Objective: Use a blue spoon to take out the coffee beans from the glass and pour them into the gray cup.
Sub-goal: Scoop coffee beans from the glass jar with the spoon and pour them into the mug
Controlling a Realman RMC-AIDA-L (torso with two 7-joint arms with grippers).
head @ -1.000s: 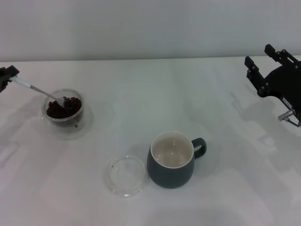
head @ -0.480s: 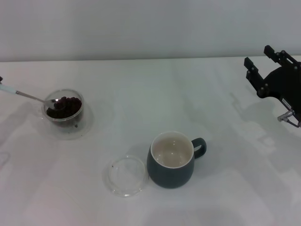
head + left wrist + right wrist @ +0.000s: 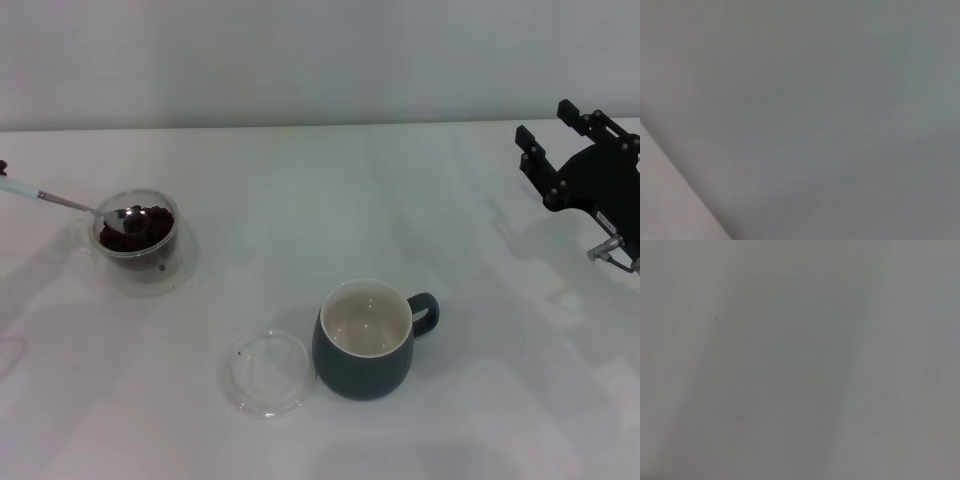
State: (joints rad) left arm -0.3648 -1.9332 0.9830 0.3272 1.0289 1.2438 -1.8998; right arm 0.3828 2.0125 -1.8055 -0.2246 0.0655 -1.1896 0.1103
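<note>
The glass [image 3: 150, 251] stands at the left of the white table, holding coffee beans [image 3: 147, 226]. The blue spoon [image 3: 62, 202] slants from the left edge, its metal bowl resting in the beans at the glass's rim. My left gripper [image 3: 2, 167] shows only as a dark sliver at the picture's left edge, where it holds the end of the pale handle. The gray cup [image 3: 364, 343] stands near the front centre, empty, with its handle to the right. My right gripper [image 3: 548, 122] is open and empty, raised at the far right. Both wrist views show only blank grey.
A flat clear round glass saucer [image 3: 268, 373] lies just left of the gray cup. The table's far edge meets a pale wall behind. The stretch of table between the glass and the gray cup is bare.
My left gripper has drawn back to the left, almost out of the head view. The spoon followed, and its bowl shifted towards the glass's left rim. The right arm barely moved.
</note>
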